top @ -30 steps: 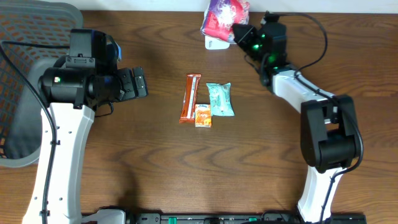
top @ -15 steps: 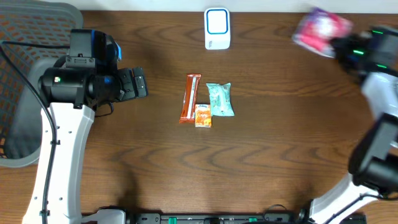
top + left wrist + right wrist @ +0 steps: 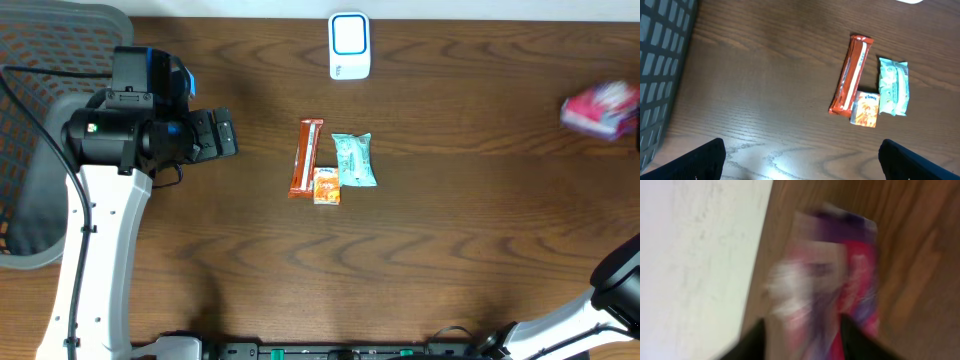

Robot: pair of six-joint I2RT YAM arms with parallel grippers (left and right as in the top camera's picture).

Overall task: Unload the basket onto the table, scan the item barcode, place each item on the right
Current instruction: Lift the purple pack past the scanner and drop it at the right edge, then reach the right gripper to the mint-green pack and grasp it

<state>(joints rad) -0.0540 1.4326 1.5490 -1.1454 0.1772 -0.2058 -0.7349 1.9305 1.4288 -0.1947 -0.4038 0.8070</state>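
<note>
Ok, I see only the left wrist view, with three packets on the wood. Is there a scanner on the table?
Observer: Yes, a white scanner stands at the far edge, beyond the orange bar.
Operator: Any fourth item?
Observer: A pink and purple packet, blurred, at the overhead view's right edge.
Operator: Is it held?
Observer: Yes; the right wrist view shows it in the right gripper, all blurred.

A blurred pink-and-purple packet (image 3: 840, 280) between brown table (image 3: 920, 255) and white surface (image 3: 690, 255)
</note>
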